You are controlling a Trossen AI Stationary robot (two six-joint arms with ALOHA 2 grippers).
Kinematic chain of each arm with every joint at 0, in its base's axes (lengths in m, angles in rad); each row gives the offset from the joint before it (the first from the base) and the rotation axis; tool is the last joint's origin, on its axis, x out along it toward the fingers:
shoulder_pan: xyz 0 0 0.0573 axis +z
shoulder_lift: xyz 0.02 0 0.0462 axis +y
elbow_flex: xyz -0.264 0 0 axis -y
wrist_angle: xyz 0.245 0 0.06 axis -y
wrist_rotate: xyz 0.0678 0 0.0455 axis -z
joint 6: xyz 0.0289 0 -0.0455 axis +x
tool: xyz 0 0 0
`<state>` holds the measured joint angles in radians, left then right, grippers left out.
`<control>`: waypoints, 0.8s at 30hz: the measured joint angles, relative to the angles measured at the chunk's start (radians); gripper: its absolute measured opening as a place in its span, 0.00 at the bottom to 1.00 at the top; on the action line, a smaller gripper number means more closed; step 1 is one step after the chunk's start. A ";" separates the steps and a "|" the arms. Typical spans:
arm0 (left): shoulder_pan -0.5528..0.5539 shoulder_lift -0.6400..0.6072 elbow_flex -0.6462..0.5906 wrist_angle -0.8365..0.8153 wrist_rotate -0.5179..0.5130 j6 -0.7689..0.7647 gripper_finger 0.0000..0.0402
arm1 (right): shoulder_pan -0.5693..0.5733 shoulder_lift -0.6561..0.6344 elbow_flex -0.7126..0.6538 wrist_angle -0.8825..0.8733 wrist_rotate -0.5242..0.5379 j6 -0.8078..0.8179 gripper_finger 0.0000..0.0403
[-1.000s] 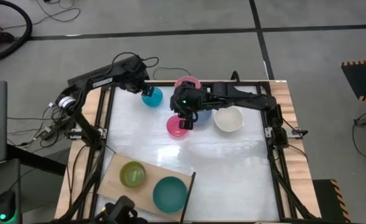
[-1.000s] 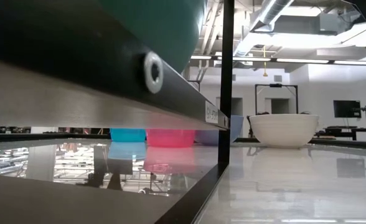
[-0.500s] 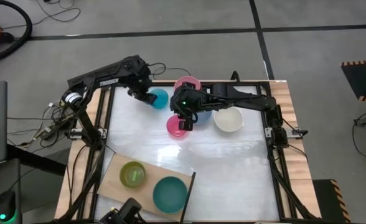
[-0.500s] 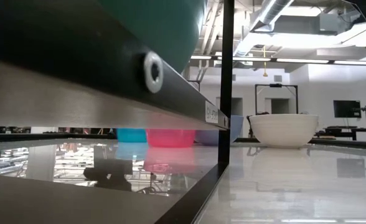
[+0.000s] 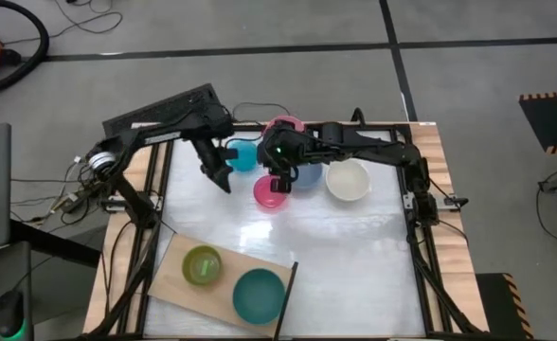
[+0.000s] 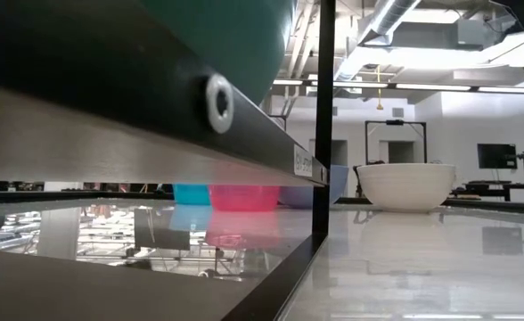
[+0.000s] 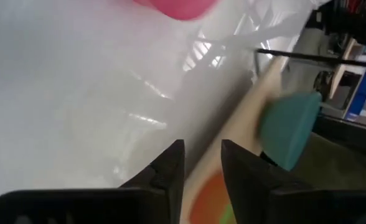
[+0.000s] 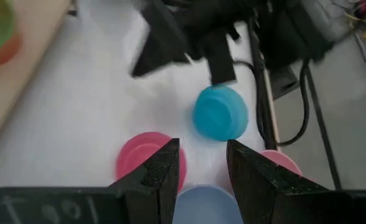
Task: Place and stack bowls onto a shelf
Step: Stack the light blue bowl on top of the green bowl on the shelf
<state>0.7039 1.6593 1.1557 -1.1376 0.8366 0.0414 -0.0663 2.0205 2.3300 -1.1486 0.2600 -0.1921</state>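
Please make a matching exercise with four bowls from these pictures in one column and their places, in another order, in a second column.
Things:
1. lime green bowl
2. cream white bowl
3. cyan bowl
4. magenta bowl

Places:
A. on the white table, nearest the right arm's base
B. on the wooden shelf, beside the teal green bowl
C. under the right gripper
D. next to the left gripper, at the far side of the table

Pairs: 1-B, 2-A, 3-D, 4-C

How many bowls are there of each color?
Cyan bowl: 1
Pink bowl: 1
Magenta bowl: 1
Blue bowl: 1
White bowl: 1
Green bowl: 1
Orange bowl: 1
Teal bowl: 1
Total: 8 bowls
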 joint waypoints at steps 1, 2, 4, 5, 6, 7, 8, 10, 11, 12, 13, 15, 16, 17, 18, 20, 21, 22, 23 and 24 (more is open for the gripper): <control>0.000 -0.035 0.000 -0.016 -0.002 -0.001 0.21 | -0.014 0.000 -0.012 0.016 0.000 0.000 0.40; 0.005 -0.075 0.000 -0.027 -0.007 -0.010 0.20 | -0.027 0.001 -0.027 0.033 0.000 0.000 0.40; 0.023 -0.164 0.008 -0.048 -0.012 -0.032 0.19 | -0.055 0.001 -0.074 0.089 -0.019 0.000 0.40; 0.039 -0.212 0.021 -0.062 -0.019 -0.044 0.18 | -0.070 0.001 -0.099 0.125 -0.043 0.001 0.40; 0.056 -0.259 0.042 -0.076 -0.034 -0.060 0.18 | -0.083 0.001 -0.126 0.165 -0.070 0.005 0.40; 0.072 -0.304 0.067 -0.085 -0.051 -0.080 0.18 | -0.096 0.001 -0.156 0.215 -0.098 0.009 0.40; 0.088 -0.349 0.093 -0.085 -0.070 -0.102 0.18 | -0.107 0.001 -0.188 0.267 -0.121 0.011 0.40; 0.114 -0.440 0.146 -0.066 -0.114 -0.141 0.18 | -0.120 0.018 -0.247 0.398 -0.139 0.005 0.40; 0.121 -0.484 0.172 -0.049 -0.140 -0.157 0.18 | -0.123 0.032 -0.267 0.470 -0.139 0.003 0.40; 0.123 -0.526 0.197 -0.026 -0.171 -0.170 0.18 | -0.125 0.049 -0.280 0.526 -0.139 0.003 0.40; 0.123 -0.566 0.216 -0.001 -0.211 -0.185 0.18 | -0.127 0.075 -0.283 0.567 -0.141 0.005 0.40; 0.121 -0.643 0.241 0.046 -0.301 -0.200 0.18 | -0.125 0.130 -0.283 0.687 -0.143 0.016 0.40; 0.121 -0.679 0.247 0.070 -0.345 -0.203 0.18 | -0.124 0.156 -0.282 0.731 -0.144 0.022 0.40; 0.121 -0.714 0.251 0.093 -0.385 -0.209 0.18 | -0.123 0.182 -0.282 0.767 -0.144 0.031 0.40; 0.121 -0.746 0.252 0.116 -0.419 -0.219 0.18 | -0.123 0.212 -0.281 0.807 -0.145 0.033 0.40; 0.121 -0.798 0.252 0.138 -0.481 -0.253 0.18 | -0.124 0.267 -0.280 0.837 -0.143 0.035 0.40; 0.121 -0.820 0.252 0.142 -0.511 -0.270 0.18 | -0.126 0.295 -0.280 0.835 -0.135 0.035 0.40; 0.121 -0.839 0.252 0.142 -0.535 -0.283 0.18 | -0.126 0.323 -0.277 0.829 -0.129 0.035 0.40; 0.121 -0.853 0.252 0.139 -0.556 -0.290 0.18 | -0.128 0.350 -0.266 0.802 -0.122 0.042 0.40; 0.121 -0.867 0.252 0.135 -0.571 -0.295 0.18 | -0.132 0.377 -0.252 0.779 -0.117 0.054 0.40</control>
<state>0.8253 0.7923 1.4078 -1.0026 0.2652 -0.2537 -0.1985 2.3976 2.0779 -0.3695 0.1432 -0.1386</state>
